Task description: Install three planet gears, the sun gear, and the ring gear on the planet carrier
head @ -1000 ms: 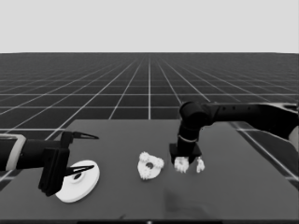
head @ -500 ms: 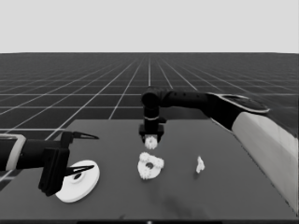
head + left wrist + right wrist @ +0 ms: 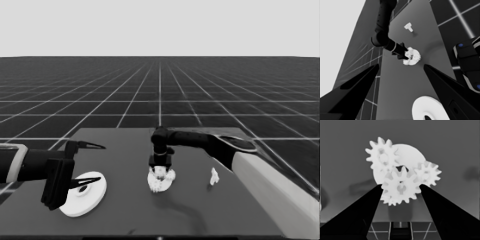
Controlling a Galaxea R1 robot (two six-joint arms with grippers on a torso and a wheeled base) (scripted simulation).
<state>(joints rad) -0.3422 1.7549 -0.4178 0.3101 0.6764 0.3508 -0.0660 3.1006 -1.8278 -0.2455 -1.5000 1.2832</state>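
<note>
Item 1, right gripper (image 3: pixel 160 172): at work at the centre of the surface (image 3: pixel 125 210), its arm reaching in from 3 o'clock in the head view. In the right wrist view its fingers (image 3: pixel 365 212) pinch a small toothed gear (image 3: pixel 401 187) between their tips, held right over the smaller round part (image 3: pixel 161 181).

Item 2, smaller round part: flat on the surface at mid-table. Two more gears rest on it: one (image 3: pixel 382 156) at 11 o'clock of the held gear in the right wrist view, another (image 3: pixel 428 173) at 2 o'clock. A further toothed edge shows just beneath the held gear; whether it is a separate gear cannot be told.

Item 3, larger round part (image 3: pixel 85 195): at the surface's left end, well apart from the smaller one.

Item 4, left gripper (image 3: pixel 89 165): parked over the left end above the larger round part, fingers spread wide, holding nothing.

Item 5, thin white piece (image 3: pixel 214 176): on the surface at 3 o'clock of the smaller round part, apart from it.
</note>
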